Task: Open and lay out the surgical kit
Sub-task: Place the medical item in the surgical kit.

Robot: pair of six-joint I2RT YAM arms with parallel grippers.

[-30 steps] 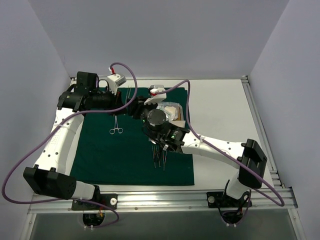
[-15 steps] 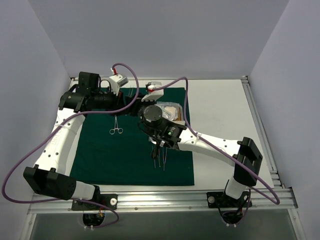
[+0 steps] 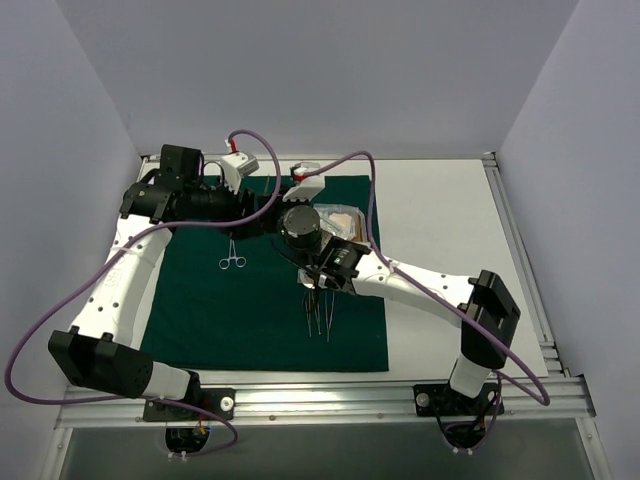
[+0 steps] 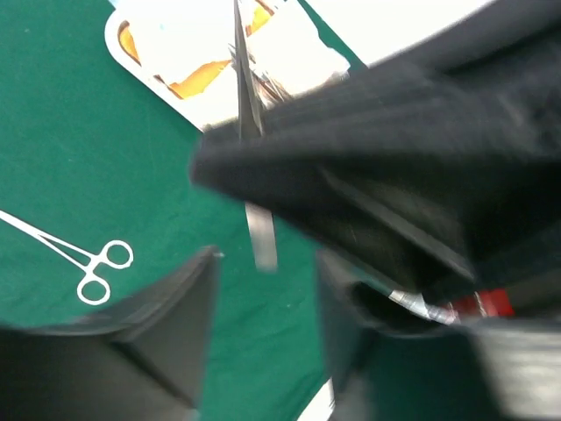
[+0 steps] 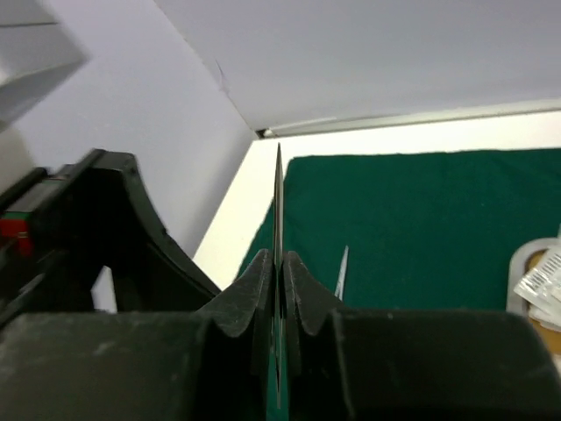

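over the far part of the green cloth (image 3: 250, 320), the right gripper (image 5: 277, 263) is clamped on a thin steel tool (image 5: 278, 197) that stands upright between its fingers. the left gripper (image 4: 267, 263) faces it with jaws apart. ring-handled clamps (image 3: 232, 262) lie on the cloth's left side, tweezers (image 3: 318, 315) nearer, and the tray (image 4: 111, 39) at the far right.

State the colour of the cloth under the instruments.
Dark green cloth, clearest in the top external view.
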